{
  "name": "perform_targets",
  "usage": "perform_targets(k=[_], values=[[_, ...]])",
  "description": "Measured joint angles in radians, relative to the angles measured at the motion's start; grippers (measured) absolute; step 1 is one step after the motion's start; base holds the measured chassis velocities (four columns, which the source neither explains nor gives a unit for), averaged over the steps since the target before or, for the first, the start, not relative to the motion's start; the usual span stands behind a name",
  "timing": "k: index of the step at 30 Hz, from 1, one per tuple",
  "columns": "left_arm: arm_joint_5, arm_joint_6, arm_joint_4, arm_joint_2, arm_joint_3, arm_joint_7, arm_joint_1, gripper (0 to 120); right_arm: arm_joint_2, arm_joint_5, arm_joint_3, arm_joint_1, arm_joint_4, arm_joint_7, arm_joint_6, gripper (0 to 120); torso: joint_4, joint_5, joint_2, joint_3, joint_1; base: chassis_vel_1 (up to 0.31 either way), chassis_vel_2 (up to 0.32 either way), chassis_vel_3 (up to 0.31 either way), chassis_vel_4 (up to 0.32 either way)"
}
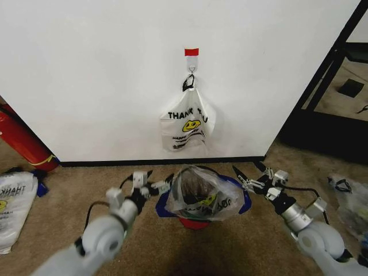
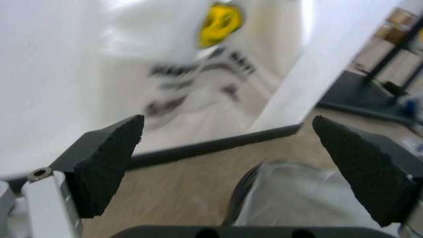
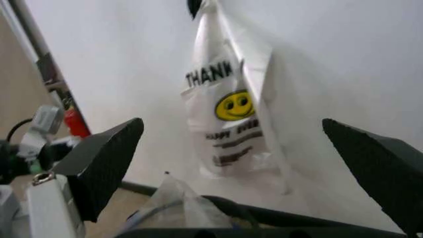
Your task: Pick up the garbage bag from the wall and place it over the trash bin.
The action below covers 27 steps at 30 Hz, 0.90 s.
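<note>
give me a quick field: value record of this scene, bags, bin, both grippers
bag on bin: clear garbage bag with blue sides, draped over the trash bin
bag on wall: white THANK YOU smiley bag hanging from the hook under the red tape
left gripper: open, at the bin's left side
right gripper: open, at the bin's right side
floor: brown carpet

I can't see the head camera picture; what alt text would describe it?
A clear garbage bag with blue sides is draped over a small trash bin on carpet, flanked by the open left gripper and open right gripper. Behind, a white smiley bag hangs from a hook on the wall.
</note>
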<state>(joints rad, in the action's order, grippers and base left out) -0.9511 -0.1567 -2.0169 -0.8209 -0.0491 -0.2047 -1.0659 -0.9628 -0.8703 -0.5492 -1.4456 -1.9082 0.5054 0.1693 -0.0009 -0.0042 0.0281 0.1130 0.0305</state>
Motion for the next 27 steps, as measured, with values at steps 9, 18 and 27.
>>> perform_targets(k=[9, 18, 27], values=[[-0.059, -0.047, 0.082, 0.053, 0.258, 0.138, 0.336, 100, -0.059, -0.024, -0.111, -0.095, -0.025, 0.017, 0.028, 100, 0.0001, 0.0004, 0.000, 0.000, 0.000, 0.000, 0.000, 0.000, 0.000], [0.013, -0.088, 0.206, 0.045, 0.552, 0.205, 0.554, 99, -0.072, -0.045, -0.181, -0.167, -0.051, 0.032, 0.037, 100, -0.0002, 0.0003, 0.000, 0.000, 0.000, 0.000, 0.000, 0.000, 0.000], [0.048, -0.123, 0.302, 0.020, 0.631, 0.182, 0.669, 95, -0.083, -0.045, -0.183, -0.194, -0.068, 0.052, 0.041, 100, 0.0001, 0.0003, 0.000, 0.000, 0.000, 0.000, 0.000, 0.000, 0.000]])
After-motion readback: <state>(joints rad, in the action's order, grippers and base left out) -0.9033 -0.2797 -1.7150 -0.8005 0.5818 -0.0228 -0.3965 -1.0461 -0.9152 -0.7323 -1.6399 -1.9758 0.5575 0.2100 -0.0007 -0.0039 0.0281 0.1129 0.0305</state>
